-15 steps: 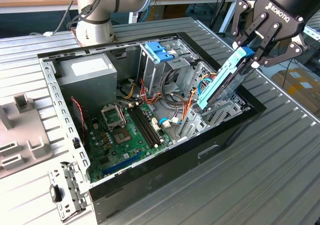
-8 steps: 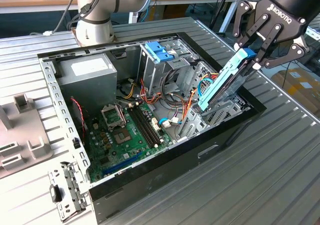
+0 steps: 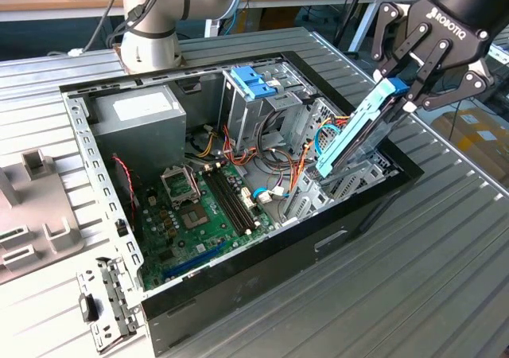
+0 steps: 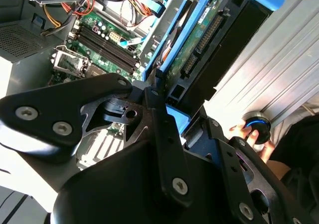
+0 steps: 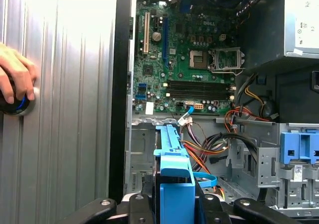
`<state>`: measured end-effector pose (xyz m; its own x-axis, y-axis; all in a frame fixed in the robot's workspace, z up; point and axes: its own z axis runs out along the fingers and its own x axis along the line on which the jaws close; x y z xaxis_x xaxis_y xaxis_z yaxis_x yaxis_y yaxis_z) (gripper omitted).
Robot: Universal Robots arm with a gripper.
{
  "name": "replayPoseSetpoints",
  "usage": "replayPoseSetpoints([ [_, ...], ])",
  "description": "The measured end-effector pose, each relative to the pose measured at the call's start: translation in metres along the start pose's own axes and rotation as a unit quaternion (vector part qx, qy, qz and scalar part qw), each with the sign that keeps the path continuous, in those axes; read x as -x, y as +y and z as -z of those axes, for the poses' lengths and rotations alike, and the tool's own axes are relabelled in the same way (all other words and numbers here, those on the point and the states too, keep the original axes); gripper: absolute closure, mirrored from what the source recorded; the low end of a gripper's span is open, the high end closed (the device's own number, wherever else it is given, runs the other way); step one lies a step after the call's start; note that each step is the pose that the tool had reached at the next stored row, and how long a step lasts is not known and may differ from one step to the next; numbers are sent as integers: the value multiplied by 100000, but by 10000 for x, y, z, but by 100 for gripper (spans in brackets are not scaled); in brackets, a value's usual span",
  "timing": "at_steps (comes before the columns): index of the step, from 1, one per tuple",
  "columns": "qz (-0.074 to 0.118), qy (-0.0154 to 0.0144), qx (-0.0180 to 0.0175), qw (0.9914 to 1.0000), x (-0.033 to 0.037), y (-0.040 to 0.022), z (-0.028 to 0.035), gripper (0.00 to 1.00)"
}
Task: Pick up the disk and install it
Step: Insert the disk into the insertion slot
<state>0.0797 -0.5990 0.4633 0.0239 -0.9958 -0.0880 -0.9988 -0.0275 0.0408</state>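
- Blue-railed, flat dark hard disk (image 3: 351, 139) tilts steeply into the open black metal computer case (image 3: 318, 243), at two o'clock in the exterior view.
- Black gripper (image 3: 402, 95) pinches the disk's upper end.

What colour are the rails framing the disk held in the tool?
Bright blue, on the disk; clearest in the exterior view.

surface: ribbed grey metal table (image 3: 445, 294) | behind: wooden benches (image 3: 48, 0) (along the far side) | light: bright, even

A robotics lab is indicated: an arm (image 3: 151, 32) is mounted on a ribbed desk (image 3: 433, 294), at eleven o'clock of an opened computer (image 3: 262, 266).
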Motion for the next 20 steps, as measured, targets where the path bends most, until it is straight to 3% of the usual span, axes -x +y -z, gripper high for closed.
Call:
replayPoseSetpoints([
  [4,-84,-6,-6,100000,3,-2,-16,63],
  [13,-273,-3,-21,100000,83,-22,-74,63],
  [20,-1212,-35,-105,99993,84,-25,-119,63],
])
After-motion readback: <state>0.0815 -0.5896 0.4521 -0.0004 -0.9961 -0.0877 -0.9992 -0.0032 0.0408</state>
